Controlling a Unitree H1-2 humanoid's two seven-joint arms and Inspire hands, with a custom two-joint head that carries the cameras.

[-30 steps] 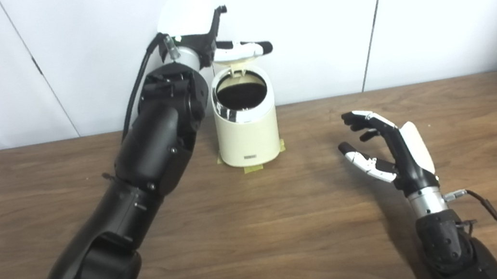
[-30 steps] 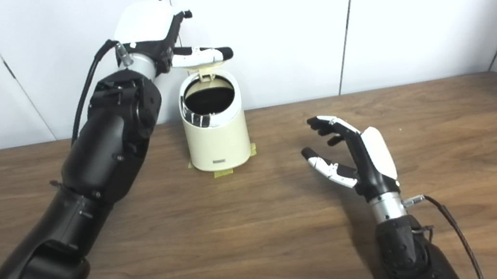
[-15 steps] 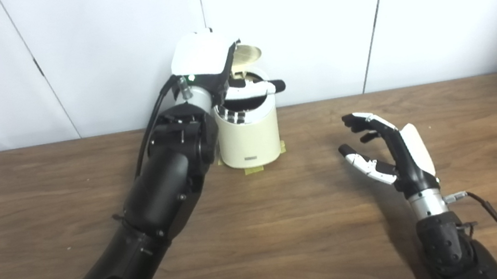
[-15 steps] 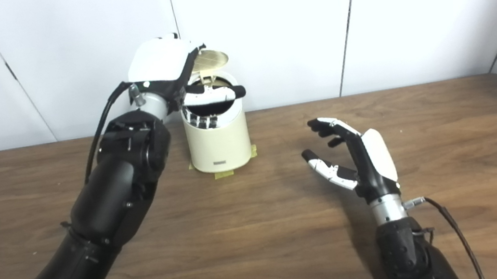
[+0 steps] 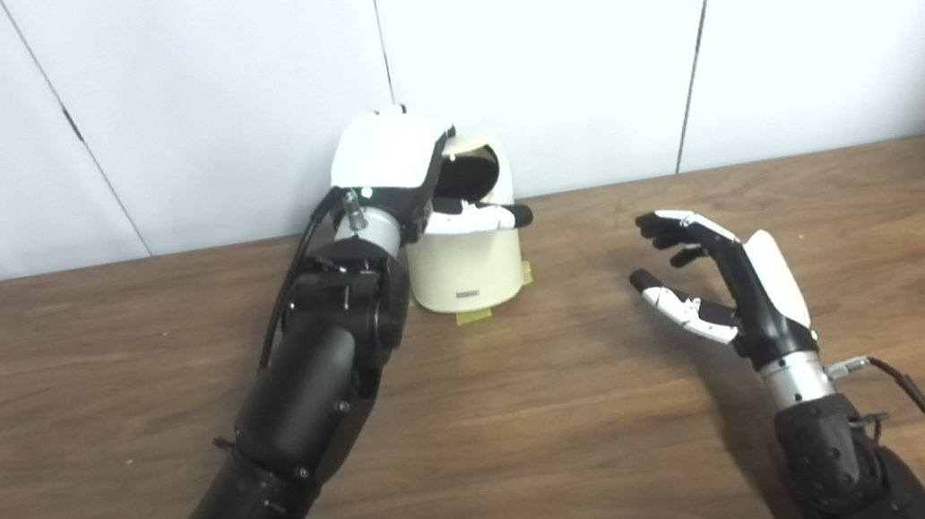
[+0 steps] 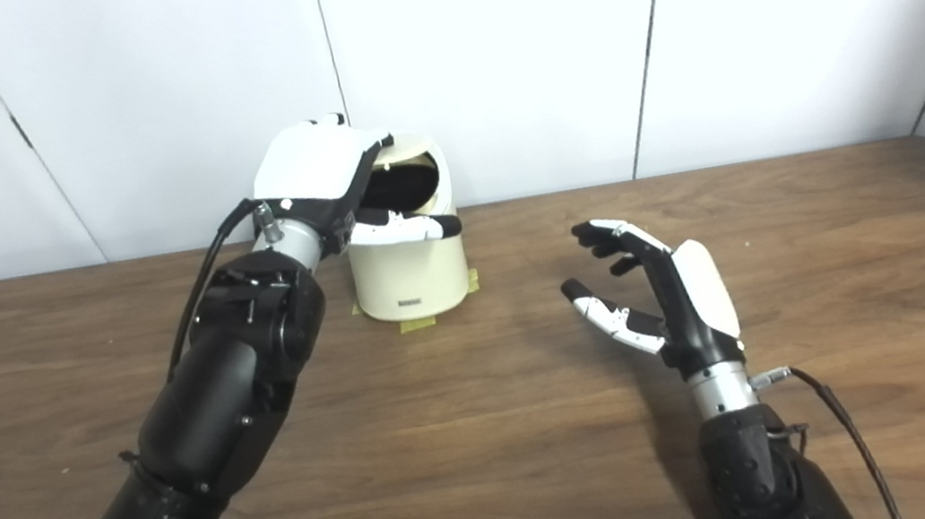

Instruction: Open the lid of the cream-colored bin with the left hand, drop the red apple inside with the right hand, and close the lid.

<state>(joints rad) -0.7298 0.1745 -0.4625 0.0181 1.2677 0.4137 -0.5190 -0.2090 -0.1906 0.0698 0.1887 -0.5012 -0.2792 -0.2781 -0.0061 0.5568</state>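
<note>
The cream-colored bin [image 5: 468, 269] stands at the back of the wooden table, near the wall. Its lid [image 5: 474, 138] is tilted forward over the opening, with a dark gap showing under it. My left hand [image 5: 399, 164] lies over the top left of the bin, its fingers on the lid and its thumb [image 5: 486, 218] stretched across the bin's front rim; it grips nothing. My right hand [image 5: 732, 276] is open and empty, palm to the left, held just above the table to the right of the bin. No red apple is in view.
Yellow tape [image 5: 470, 316] marks the bin's base. The table [image 6: 487, 437] runs wide to both sides, with a white panelled wall [image 6: 531, 41] close behind the bin. A cable [image 6: 847, 423] hangs from my right wrist.
My left hand has come down from above the bin onto its top. The lid has swung from upright to tilted over the opening. The right hand has not moved.
</note>
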